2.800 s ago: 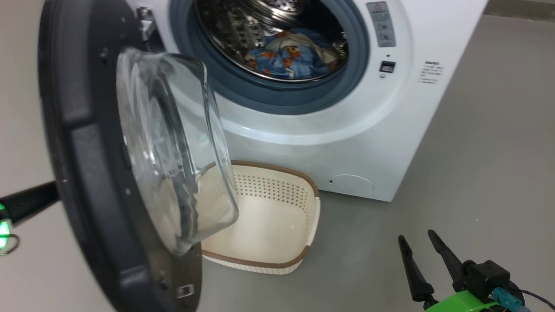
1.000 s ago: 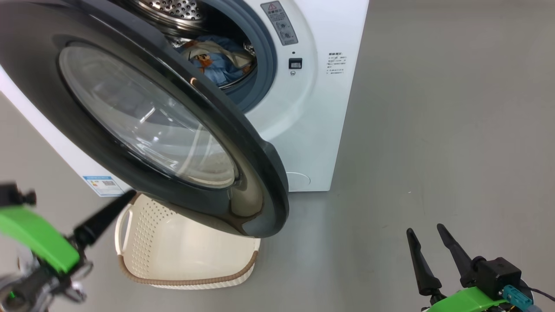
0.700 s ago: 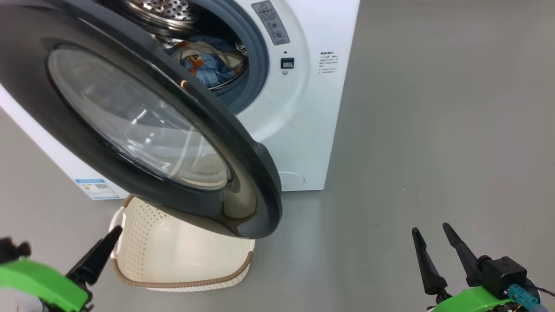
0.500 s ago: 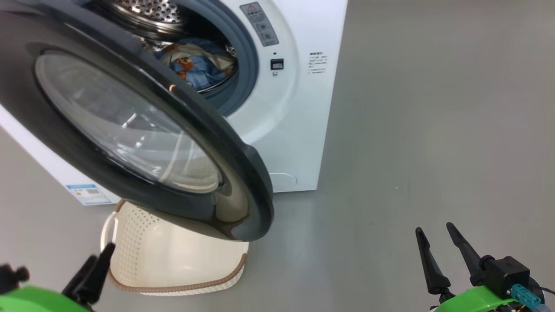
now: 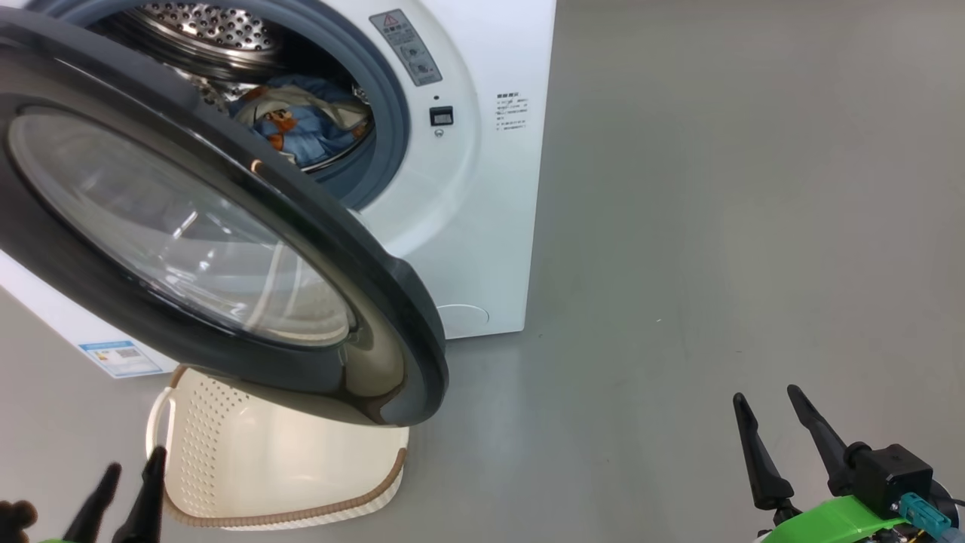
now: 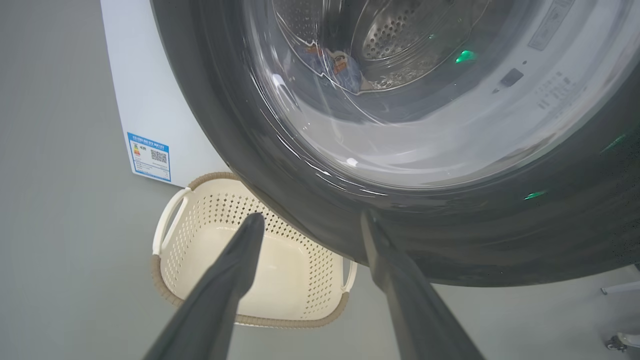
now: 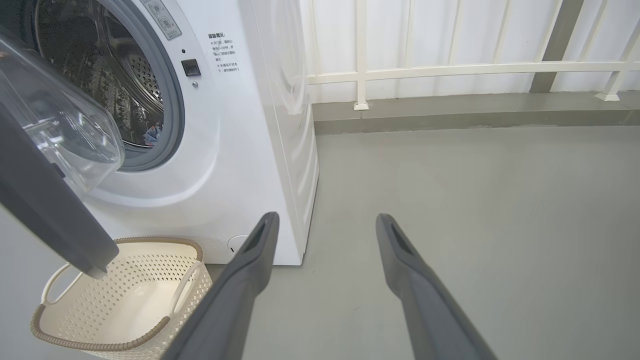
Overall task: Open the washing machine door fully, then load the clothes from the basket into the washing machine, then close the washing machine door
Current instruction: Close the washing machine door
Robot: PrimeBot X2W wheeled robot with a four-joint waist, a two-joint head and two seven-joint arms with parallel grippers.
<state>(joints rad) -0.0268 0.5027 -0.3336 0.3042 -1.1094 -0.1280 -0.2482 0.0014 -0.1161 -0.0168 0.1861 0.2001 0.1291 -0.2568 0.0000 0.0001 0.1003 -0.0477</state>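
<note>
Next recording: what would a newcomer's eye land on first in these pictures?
The black-rimmed washing machine door looms across the left of the head view, standing partway open before the white washing machine. Behind it the blue and orange clothes lie in the drum, and the cream basket sits empty on the floor under the door's lower edge. The left end effector and right end effector are open and empty at that view's lower corners.

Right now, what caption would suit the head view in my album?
Clothes in drum, basket empty, door half open; left gripper and right gripper open.
</note>
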